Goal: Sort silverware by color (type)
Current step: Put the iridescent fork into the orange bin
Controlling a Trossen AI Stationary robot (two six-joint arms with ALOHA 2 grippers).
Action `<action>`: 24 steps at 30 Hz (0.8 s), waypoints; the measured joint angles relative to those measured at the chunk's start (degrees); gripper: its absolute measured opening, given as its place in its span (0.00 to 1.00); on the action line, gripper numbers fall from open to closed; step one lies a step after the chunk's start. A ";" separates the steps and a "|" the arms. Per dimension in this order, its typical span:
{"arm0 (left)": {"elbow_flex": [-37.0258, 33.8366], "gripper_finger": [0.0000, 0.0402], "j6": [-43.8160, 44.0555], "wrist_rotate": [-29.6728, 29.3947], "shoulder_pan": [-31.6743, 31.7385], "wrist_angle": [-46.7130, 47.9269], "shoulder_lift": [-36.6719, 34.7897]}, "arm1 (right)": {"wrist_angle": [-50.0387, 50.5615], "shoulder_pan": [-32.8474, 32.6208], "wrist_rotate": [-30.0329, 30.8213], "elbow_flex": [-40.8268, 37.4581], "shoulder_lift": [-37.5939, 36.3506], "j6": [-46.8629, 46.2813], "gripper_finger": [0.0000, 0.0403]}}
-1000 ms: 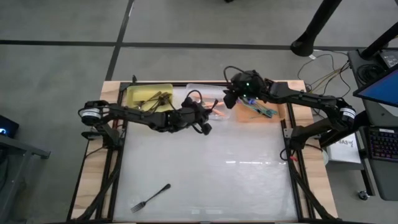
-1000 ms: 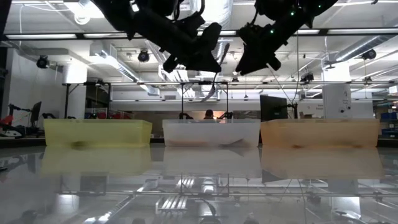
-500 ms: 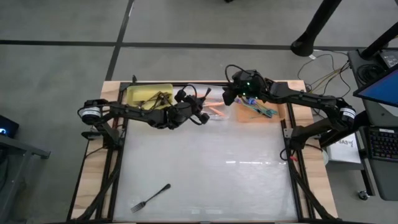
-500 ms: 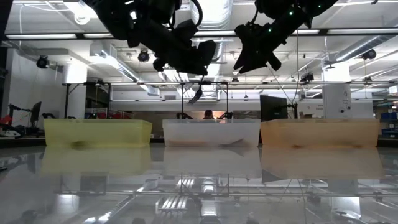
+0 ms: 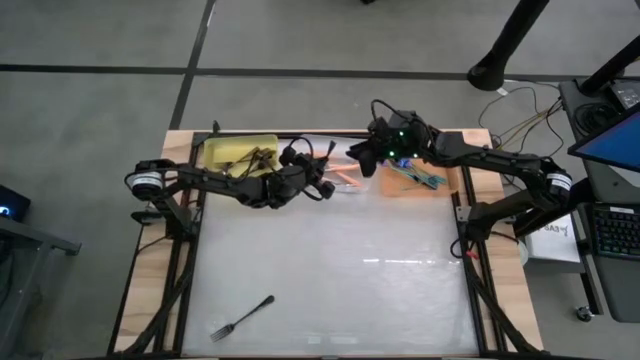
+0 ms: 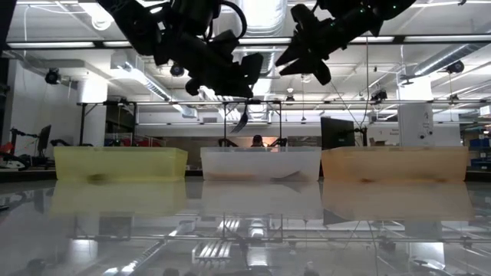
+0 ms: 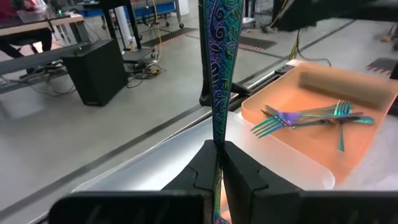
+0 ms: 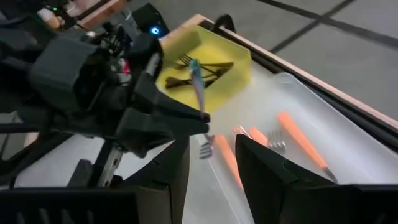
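The left gripper (image 7: 217, 163) pinches a slim fork with a teal-blue patterned handle (image 7: 214, 68) between pressed-together jaws, handle rising straight out of them. It hangs above the clear plastic middle bin (image 5: 318, 150), which holds orange-handled forks (image 8: 298, 140). The grip looks made for a handover or carry, since the teal forks (image 7: 311, 116) lie in the orange bin (image 7: 379, 93) beyond the jaws. The right gripper (image 8: 211, 158) hovers just beside, jaws spread and empty, pointed at the held fork. Dark forks sit in the yellow bin (image 8: 239, 59). One black-handled fork (image 5: 242, 316) lies well apart on the table (image 5: 380, 290), unsorted.
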State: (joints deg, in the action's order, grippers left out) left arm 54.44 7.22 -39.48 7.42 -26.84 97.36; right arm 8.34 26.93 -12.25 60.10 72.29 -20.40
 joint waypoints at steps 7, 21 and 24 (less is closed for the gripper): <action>-1.91 0.00 3.35 0.02 -0.02 -2.52 0.02 | -3.20 -1.50 0.05 0.00 0.00 2.06 0.30; -1.91 0.00 5.59 2.29 -0.04 -3.25 0.02 | -3.15 -1.43 0.36 0.00 0.00 4.54 0.30; -1.91 0.00 6.64 2.34 -0.09 -3.50 0.02 | -3.16 -1.43 1.79 0.00 0.00 3.18 0.30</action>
State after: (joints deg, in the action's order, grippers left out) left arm 52.53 13.86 -37.15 7.33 -30.35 97.38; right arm 5.19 25.50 -10.46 60.10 72.29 -17.22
